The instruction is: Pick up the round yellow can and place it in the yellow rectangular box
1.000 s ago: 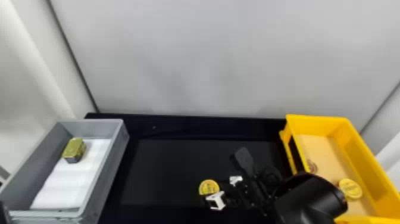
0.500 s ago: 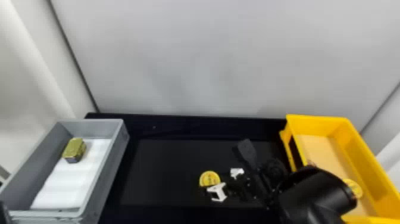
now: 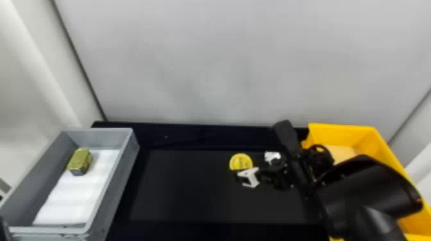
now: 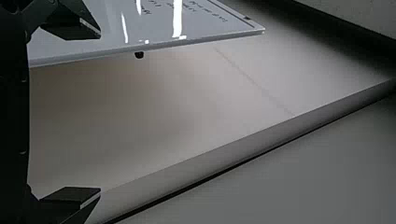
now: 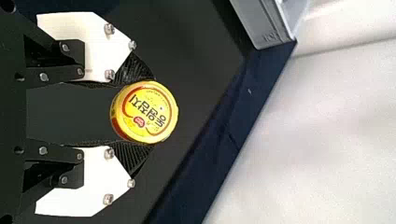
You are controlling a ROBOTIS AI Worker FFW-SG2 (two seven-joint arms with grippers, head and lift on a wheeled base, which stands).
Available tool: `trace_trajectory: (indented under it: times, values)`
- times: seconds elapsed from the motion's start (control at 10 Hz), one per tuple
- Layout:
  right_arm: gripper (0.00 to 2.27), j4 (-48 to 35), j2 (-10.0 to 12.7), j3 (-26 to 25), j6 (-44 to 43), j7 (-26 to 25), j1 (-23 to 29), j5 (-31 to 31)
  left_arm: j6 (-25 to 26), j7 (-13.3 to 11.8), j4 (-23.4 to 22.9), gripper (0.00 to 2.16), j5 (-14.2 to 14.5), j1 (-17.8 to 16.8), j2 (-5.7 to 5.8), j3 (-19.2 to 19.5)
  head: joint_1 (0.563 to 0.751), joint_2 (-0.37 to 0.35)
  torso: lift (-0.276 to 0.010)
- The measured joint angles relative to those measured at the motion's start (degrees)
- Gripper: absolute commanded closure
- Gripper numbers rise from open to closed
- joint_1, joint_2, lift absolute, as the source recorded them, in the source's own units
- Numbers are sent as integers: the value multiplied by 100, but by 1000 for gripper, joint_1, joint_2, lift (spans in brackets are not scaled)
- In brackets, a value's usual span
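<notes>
Grey box (image 3: 118, 182) over to my claw's left, and that's no target, so I steer away from it! Next along, the round yellow can (image 3: 240, 162), pinched between the fingers of my right claw (image 5: 150, 112), a pad against either side. Hold that squeeze firm and even, keep level, clear the near rim, then lower before letting go. Target's right of my claw: the yellow rectangular box (image 3: 343, 133). The can's lid faces up, axis roughly upright; being round, it has no long side across.
</notes>
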Motion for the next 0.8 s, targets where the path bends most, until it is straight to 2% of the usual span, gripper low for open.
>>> trace_trajectory:
  times: [0.4, 0.8]
  values:
    - [740, -596, 4, -421, 170, -60, -127, 571, 0, -7, 0, 98, 1, -2, 0, 27, 694, 14, -60]
    - [740, -1112, -39, -856, 451, 170, -117, 1603, 0, -7, -6, 98, 7, -3, 0, 62, 694, 14, -60]
